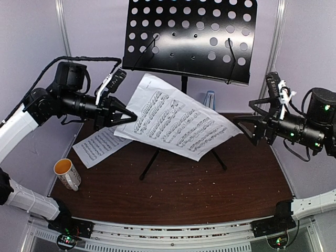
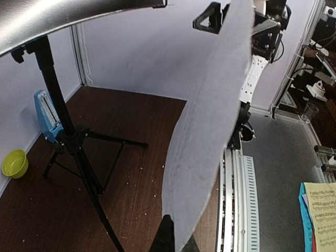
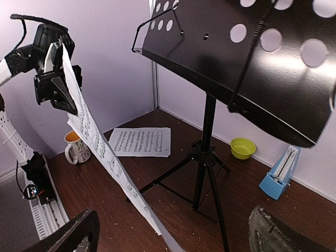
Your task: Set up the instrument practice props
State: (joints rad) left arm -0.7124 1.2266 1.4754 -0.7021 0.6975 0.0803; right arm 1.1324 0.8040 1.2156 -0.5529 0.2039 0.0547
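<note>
Pincer on my left arm is clenching the left edge of one sheet-music page, and I am holding it up off the bench, over the middle, just below and in front of the music stand. I am gripping it by the edge, I judge, so that the printed face is showing upward and the bottom can drop onto the desk's lip. Because the paper is bowing under its own weight, my right pincer is hanging released, jaws wide, with the page's opposite corner between them, probably to steady it. Both forearms are lying roughly level, pointing inward at each other from the left and right edges. The second page is lying flat near the left edge, and the metronome is standing by the far edge behind the stand's pole.
</note>
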